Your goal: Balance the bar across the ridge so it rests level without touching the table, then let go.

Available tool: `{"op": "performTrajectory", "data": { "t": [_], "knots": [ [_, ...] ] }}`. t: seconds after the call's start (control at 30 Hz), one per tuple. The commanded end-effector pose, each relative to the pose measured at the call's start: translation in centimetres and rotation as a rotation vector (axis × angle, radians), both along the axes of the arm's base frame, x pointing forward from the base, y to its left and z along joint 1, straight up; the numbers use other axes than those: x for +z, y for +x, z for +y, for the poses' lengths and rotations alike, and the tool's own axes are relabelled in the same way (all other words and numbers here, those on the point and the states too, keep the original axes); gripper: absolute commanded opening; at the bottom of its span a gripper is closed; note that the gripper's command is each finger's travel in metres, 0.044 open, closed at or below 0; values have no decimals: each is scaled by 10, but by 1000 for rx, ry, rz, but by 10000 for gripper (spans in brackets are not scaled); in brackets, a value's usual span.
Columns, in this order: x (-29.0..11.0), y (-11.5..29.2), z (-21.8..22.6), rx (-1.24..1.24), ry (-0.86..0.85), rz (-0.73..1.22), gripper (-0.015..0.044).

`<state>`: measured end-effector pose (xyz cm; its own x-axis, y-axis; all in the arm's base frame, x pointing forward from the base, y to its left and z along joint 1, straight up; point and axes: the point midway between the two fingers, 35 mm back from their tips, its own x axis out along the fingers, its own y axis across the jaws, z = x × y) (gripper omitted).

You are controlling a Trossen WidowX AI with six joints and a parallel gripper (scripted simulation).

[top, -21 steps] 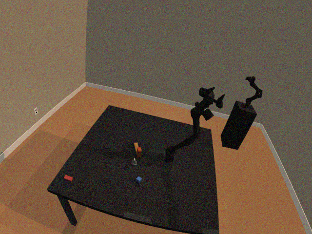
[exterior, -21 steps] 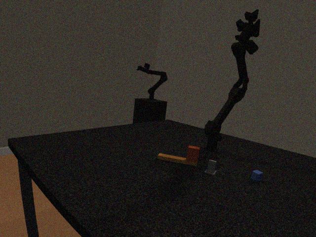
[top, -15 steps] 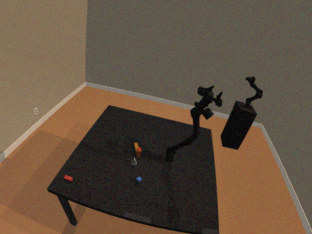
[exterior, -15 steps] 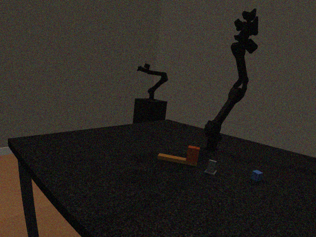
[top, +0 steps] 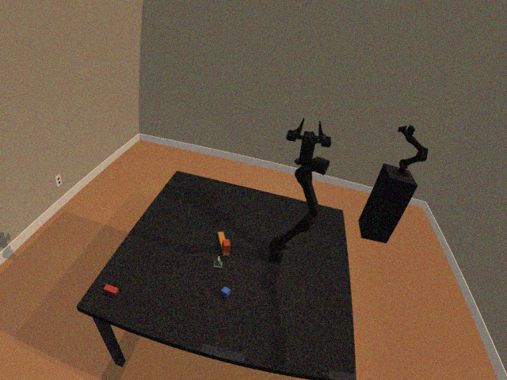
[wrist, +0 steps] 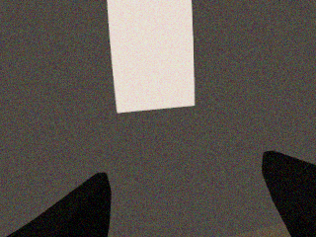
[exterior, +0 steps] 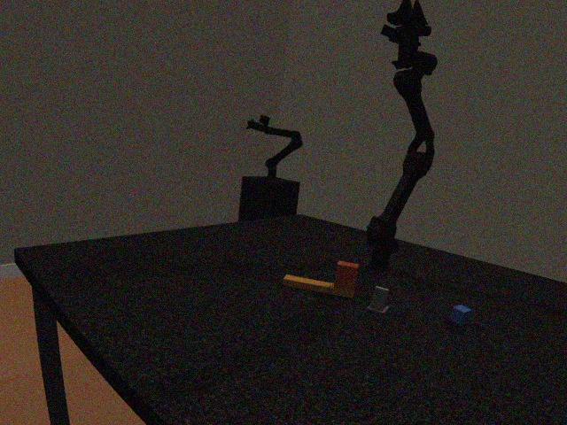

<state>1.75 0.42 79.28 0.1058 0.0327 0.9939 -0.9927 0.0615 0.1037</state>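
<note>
The yellow-orange bar (top: 221, 237) (exterior: 307, 282) lies flat on the black table (top: 184, 204) (exterior: 182, 297), one end against an upright orange-red block (top: 226, 247) (exterior: 346, 277). The ridge (top: 218, 262) (exterior: 378, 299), a small pale wedge, stands on the table just in front of them, apart from the bar. My gripper (top: 310, 123) (exterior: 411, 5) (wrist: 188, 173) is raised high above the table's far side and points upward. It is open with nothing between its fingers. The wrist view shows the ceiling with a white light panel.
A blue cube (top: 225, 291) (exterior: 461, 314) sits near the ridge towards the front. A red block (top: 110, 289) lies at the table's front left corner. A second arm stands on a black pedestal (top: 386, 204) (exterior: 268, 197) beyond the table.
</note>
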Motion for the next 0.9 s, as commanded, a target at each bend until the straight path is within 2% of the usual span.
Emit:
{"op": "performTrajectory", "data": {
  "t": [0.0,0.4,0.87],
  "knots": [
    [-5,29,-13,9,37,72,315],
    [-46,153,-51,-19,151,430,315],
    [-168,302,-82,-162,185,1032,315]
  ]
}}
